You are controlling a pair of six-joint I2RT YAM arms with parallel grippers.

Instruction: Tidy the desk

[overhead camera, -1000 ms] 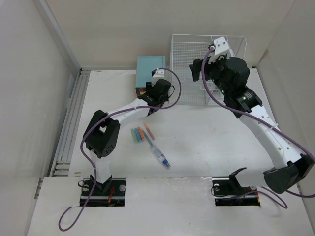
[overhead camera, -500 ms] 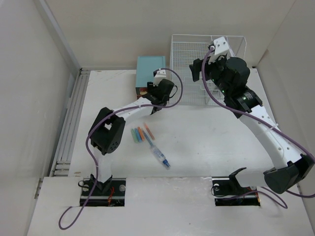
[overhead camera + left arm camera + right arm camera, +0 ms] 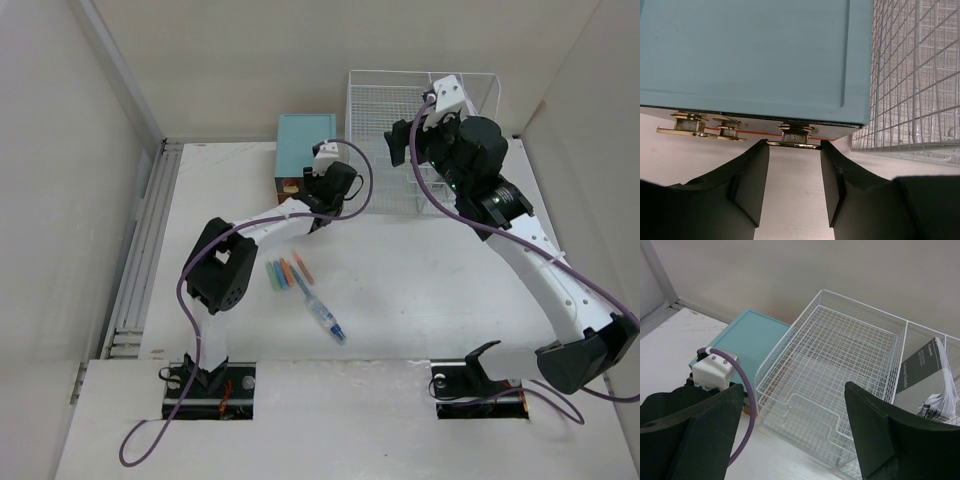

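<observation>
While the right end effector (image 3: 792,405) hangs wide over the wire rack (image 3: 840,355), the left end effector (image 3: 794,156) straddles a brass pull (image 3: 792,144) on the teal box (image 3: 750,55), grip unclear. The white surface (image 3: 420,290) lies beneath.

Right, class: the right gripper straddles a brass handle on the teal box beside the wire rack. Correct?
No, it is the left gripper that straddles the brass handle on the teal box beside the wire rack; the left wrist view shows this.

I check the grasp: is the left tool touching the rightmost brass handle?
Cannot tell. In left wrist view the brass handle lies between fingertips of the left tool; contact is unclear.
</observation>
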